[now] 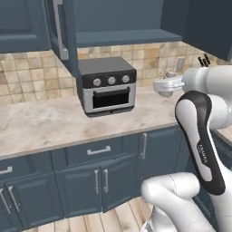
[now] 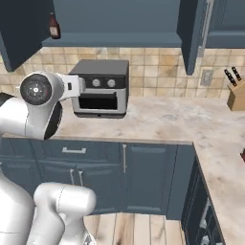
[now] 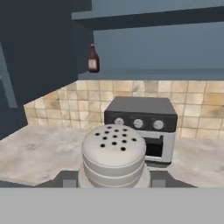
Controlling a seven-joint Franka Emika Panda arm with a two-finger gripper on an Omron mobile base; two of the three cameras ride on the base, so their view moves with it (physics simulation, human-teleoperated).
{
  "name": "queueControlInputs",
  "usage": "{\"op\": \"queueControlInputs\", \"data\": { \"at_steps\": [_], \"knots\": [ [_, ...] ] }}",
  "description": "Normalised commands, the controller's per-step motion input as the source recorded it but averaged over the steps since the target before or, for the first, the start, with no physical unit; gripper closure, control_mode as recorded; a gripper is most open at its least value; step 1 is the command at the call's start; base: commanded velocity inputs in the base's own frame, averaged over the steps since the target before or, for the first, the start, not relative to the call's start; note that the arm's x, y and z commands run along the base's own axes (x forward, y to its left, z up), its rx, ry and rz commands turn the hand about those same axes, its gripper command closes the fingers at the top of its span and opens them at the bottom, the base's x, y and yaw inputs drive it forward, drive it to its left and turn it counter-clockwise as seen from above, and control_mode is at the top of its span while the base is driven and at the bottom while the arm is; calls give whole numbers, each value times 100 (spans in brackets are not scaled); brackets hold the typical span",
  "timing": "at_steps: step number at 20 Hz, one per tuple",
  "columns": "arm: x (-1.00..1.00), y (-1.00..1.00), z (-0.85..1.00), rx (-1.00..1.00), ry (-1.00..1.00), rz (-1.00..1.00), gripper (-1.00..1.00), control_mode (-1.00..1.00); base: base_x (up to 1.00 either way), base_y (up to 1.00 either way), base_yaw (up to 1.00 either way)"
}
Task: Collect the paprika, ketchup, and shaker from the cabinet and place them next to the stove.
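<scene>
Hand view: the shaker (image 3: pixel 113 153) sits clenched between the hand's (image 3: pixel 113 178) dark tips, above the bench (image 3: pixel 35 153), toaster oven (image 3: pixel 146 127) just behind at one o'clock, ketchup (image 3: pixel 92 59) on the cabinet (image 3: pixel 166 43) shelf at eleven.

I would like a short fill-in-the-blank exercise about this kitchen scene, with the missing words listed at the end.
1. The gripper has its jaws closed on the ____, whose domed top has small holes.
2. The ketchup stands on the shelf of the open ____.
3. The toaster oven on the counter has ____ knobs.
4. The knife block stands on the counter near the ____ edge of the right base view.

Missing words: shaker; cabinet; three; right
</scene>
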Motion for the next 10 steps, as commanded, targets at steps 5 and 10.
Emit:
{"op": "queueControlInputs", "data": {
  "at_steps": [5, 10],
  "knots": [
    [0, 0, 0, 0, 0, 0, 100, 100, -91, -5, -18],
    [0, 0, 0, 0, 0, 0, 100, 100, -93, -21, -29]
  ]
}}
